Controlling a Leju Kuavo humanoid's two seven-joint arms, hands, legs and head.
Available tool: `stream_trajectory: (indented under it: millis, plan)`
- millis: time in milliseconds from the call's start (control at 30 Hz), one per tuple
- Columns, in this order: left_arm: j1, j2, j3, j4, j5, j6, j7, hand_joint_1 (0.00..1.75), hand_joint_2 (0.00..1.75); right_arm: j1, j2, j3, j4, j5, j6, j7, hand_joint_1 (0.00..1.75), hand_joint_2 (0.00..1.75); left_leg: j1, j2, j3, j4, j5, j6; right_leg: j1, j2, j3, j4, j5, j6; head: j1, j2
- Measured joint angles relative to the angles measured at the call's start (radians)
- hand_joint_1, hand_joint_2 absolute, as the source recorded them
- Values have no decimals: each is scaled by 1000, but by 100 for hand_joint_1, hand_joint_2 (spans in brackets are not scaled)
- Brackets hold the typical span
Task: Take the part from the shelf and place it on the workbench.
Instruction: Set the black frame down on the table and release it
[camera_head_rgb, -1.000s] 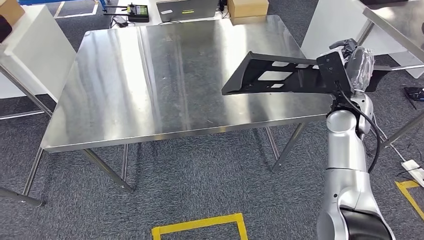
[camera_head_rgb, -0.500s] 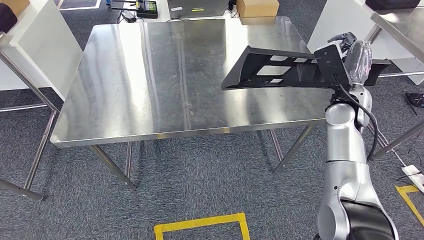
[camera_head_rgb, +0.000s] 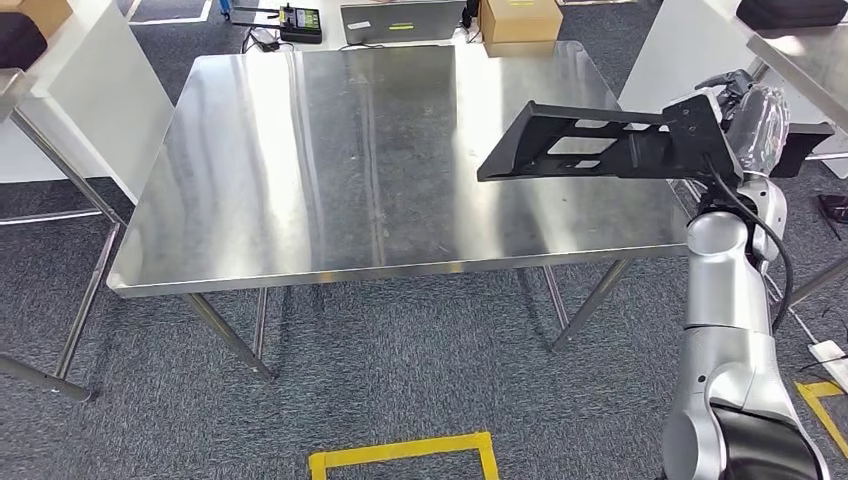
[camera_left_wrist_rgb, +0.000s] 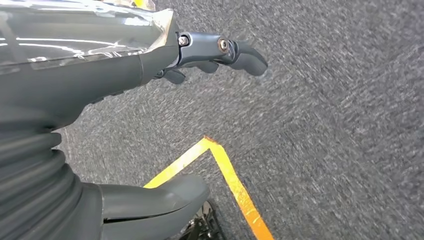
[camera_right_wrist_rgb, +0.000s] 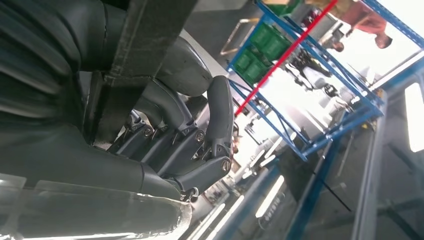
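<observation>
The part (camera_head_rgb: 580, 148) is a long black plastic frame with cut-out windows. My right hand (camera_head_rgb: 748, 120) grips its right end and holds it level in the air, above the right side of the steel workbench (camera_head_rgb: 330, 170). In the right wrist view the fingers (camera_right_wrist_rgb: 200, 150) curl around the dark part (camera_right_wrist_rgb: 145, 45). My left hand (camera_left_wrist_rgb: 150, 135) hangs over the grey carpet, thumb and fingers apart, with nothing in it.
A second steel table (camera_head_rgb: 800, 45) stands at the right, close behind my right hand. White panels flank the workbench at left (camera_head_rgb: 90, 90) and right (camera_head_rgb: 680, 40). A cardboard box (camera_head_rgb: 520, 18) and a laptop (camera_head_rgb: 400, 20) lie beyond the far edge. Yellow tape (camera_head_rgb: 400, 452) marks the floor.
The whole view has shifted, so the camera moved. My right hand still grips the part, which now sits farther right and a little lower in the picture.
</observation>
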Motion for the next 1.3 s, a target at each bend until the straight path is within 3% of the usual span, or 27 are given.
stream_trajectory:
  millis: [33,67,133,167,233,267,333,367,467,500,533,567,633,667,733,800,900,933,1200,1300]
  plan:
    - [1,0,0,0,0,-2,0,0,175,1,-1,0,3,3,0,1,175,175,4,-3,1,3,-3,-7,-7,0,-4,-8,15,13,0,0]
    - [2,-1,-1,1,0,-5,0,0,175,0,-1,0,7,8,0,2,175,175,10,-6,2,8,-9,-16,-16,0,11,-51,42,30,0,0]
    - [2,2,-1,0,1,-9,0,0,175,-9,1,0,17,17,0,4,175,175,19,-11,-4,32,-27,-43,-33,2,65,-170,93,63,2,0]
    - [2,4,-1,0,2,-9,0,0,175,-14,3,0,23,22,-1,6,175,175,20,-13,-9,46,-38,-56,-37,4,83,-205,103,62,2,0]
    - [2,6,-1,1,4,-8,0,0,175,-18,13,1,36,32,-5,10,175,175,20,-15,-13,59,-52,-72,-33,8,91,-212,97,40,1,0]
    - [2,4,-1,1,6,-7,1,0,175,-18,17,1,39,37,-7,12,175,175,23,-16,-11,58,-54,-75,-33,9,90,-209,93,25,-2,0]
    - [2,3,0,2,11,-6,1,0,175,-22,26,2,44,45,-12,13,175,175,28,-9,-18,74,-64,-78,-30,9,95,-207,88,9,-3,0]
    - [1,2,0,2,13,-6,1,0,175,-27,29,2,46,47,-14,13,175,175,29,-4,-36,111,-79,-79,-29,9,100,-207,85,2,-4,0]
    - [1,1,0,2,18,-4,1,0,175,-39,36,2,56,51,-16,11,175,175,24,6,-148,299,-136,-73,-14,6,114,-207,74,-15,-5,0]
    - [2,0,0,2,20,-3,1,0,175,-41,38,2,61,53,-16,10,175,175,20,6,-180,337,-136,-67,-7,5,119,-207,70,-21,-5,0]
    - [2,-1,0,2,21,-2,1,0,175,-44,41,2,66,57,-16,8,175,175,15,6,-195,339,-117,-58,-1,5,125,-207,65,-26,-5,0]
    - [3,-1,1,2,22,-2,0,0,175,-48,43,2,71,60,-16,6,175,175,8,6,-192,304,-82,-44,5,5,131,-208,60,-31,-5,0]
    - [2,-1,1,1,23,-1,0,0,175,-58,46,3,81,66,-16,2,175,175,-12,7,-146,175,-5,-8,13,6,141,-209,50,-35,-4,0]
    - [2,0,2,2,23,-1,-1,0,175,-63,48,3,86,67,-17,0,175,175,-20,8,-124,124,15,6,16,7,144,-210,46,-34,-4,0]
    - [1,1,2,2,23,0,-3,0,175,-70,50,3,96,68,-20,-1,175,175,-31,9,-102,88,17,21,17,6,146,-215,40,-27,-4,0]
    - [1,0,2,2,23,-1,-5,0,175,-71,50,3,102,70,-22,-2,175,175,-34,6,-89,70,18,17,16,3,152,-225,39,-20,-4,0]
    - [1,-1,2,2,22,-5,-8,0,175,-78,42,4,107,70,-26,-5,175,175,-30,1,-61,35,27,-19,16,-2,175,-248,50,-14,-3,0]
    - [1,-2,2,2,22,-7,-9,0,175,-81,39,4,109,70,-27,-5,175,175,-30,-1,-59,33,25,-25,16,-3,184,-258,52,-15,-3,0]
    - [1,-7,1,2,18,-14,-15,0,175,-66,15,2,106,70,-20,-5,175,175,-34,-4,-60,37,18,-14,14,-5,191,-282,45,-17,-2,0]
    - [1,-6,-1,2,16,-16,-10,0,175,-57,10,1,96,69,-18,-6,175,175,-35,-5,-54,28,14,5,9,-5,201,-293,49,-3,-3,0]
